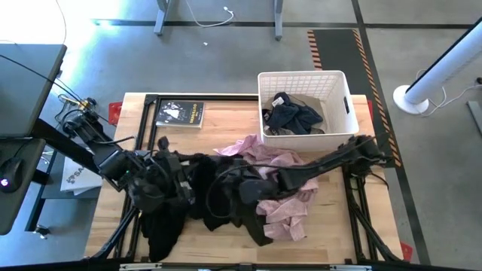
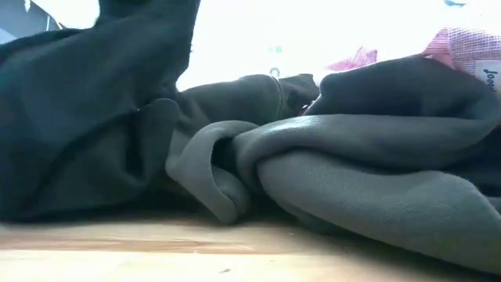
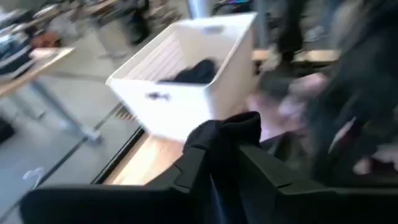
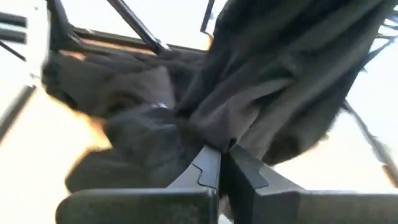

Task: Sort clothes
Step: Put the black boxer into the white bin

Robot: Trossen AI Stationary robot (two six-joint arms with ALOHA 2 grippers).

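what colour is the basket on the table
White, a plastic lattice basket; the high view shows it best.

Clothes crowd the middle of the wooden table (image 1: 113, 218): a black garment (image 1: 162, 218) sprawls toward the lower left, a dark grey-olive garment (image 1: 233, 199) lies at centre, and a pink garment (image 1: 286, 203) spreads just right of it. Both arms reach into this heap, the left gripper (image 1: 167, 175) from the left and the right gripper (image 1: 252, 192) from the right, each clamped on dark cloth. A white basket (image 1: 301, 79) with a dark garment (image 1: 294, 114) inside blocks the upper right. A small booklet (image 1: 179, 114) sits upper left. Bare wood shows along the left edge and between booklet and basket.
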